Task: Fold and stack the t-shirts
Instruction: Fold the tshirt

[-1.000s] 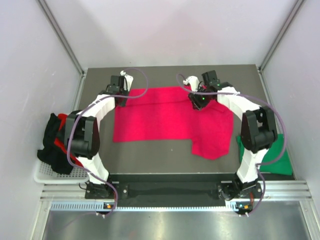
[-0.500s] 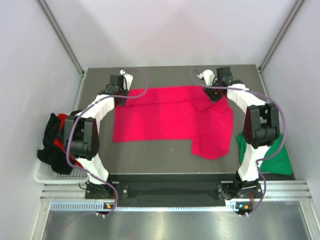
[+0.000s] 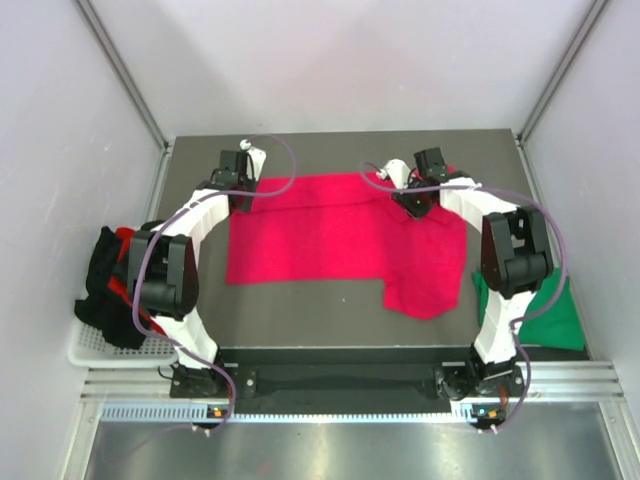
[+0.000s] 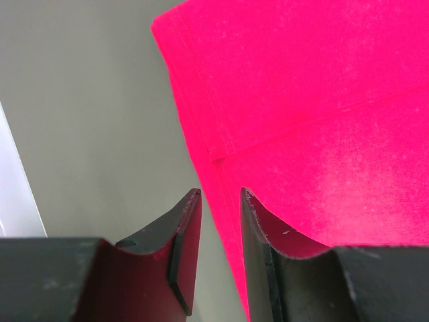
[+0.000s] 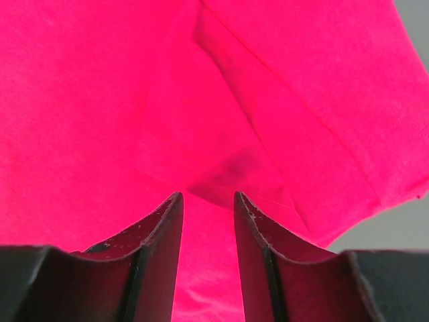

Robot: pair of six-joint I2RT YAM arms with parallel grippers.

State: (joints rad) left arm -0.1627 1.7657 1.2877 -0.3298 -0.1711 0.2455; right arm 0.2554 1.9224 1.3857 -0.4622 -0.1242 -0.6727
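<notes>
The crimson-pink t-shirt (image 3: 330, 235) lies spread across the middle of the table (image 3: 300, 310), mostly flat. Its right part reaches nearer to me than the rest and ends in a rounded flap. Along the far edge, towards the right, the cloth is doubled over. My right wrist camera shows the shirt (image 5: 87, 87) filling almost the whole view, with a creased triangular fold just ahead of the fingers.

The right gripper (image 3: 410, 203) hangs over that fold. Seen from its own camera, the gripper (image 5: 208, 198) has its jaws a little apart, with only a narrow slot between them. The cloth shows through the slot, and I see nothing pinched in it.

The left gripper (image 3: 241, 200) sits at the shirt's far left corner. From the left wrist, the shirt (image 4: 322, 100) shows a stitched hem running diagonally. The gripper (image 4: 220, 198) straddles the shirt's edge, with pink cloth under one finger and bare grey table under the other. Its jaws are also slightly parted, and I see no cloth caught between them.

Well off to the right, partly behind the right arm, a dark green t-shirt (image 3: 550, 318) lies at the table's edge. On the left, a heap of black and red t-shirts (image 3: 103, 280) spills over a white basket (image 3: 85, 350) beside the table, apart from the pink one.
</notes>
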